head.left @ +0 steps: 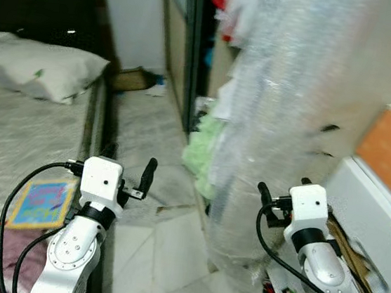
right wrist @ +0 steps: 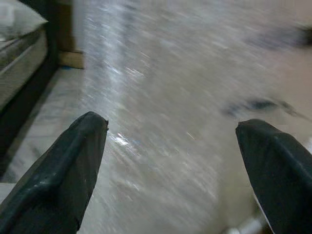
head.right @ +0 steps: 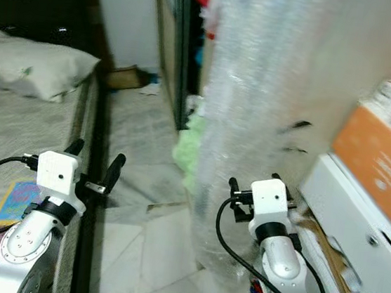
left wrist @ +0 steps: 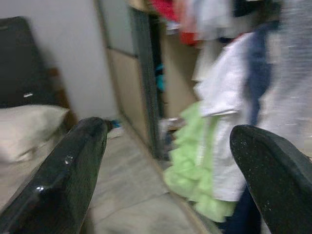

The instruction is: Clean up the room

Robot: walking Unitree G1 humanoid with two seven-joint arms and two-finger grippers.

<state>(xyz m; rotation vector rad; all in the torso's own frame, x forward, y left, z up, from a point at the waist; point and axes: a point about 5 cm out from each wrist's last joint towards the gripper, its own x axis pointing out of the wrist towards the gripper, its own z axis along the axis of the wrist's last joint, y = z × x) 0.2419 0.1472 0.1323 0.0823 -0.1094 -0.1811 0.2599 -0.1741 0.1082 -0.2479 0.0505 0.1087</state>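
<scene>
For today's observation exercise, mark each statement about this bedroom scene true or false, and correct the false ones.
1. A pillow lies on the bed. True.
2. The left gripper is shut on a piece of clothing. False: its fingers are apart and hold nothing.
3. A tall roll of bubble wrap stands just ahead of the right gripper. True.
4. The green cloth lies on the bed. False: it is on the floor by the wardrobe opening.
5. The right gripper is open. True.
</scene>
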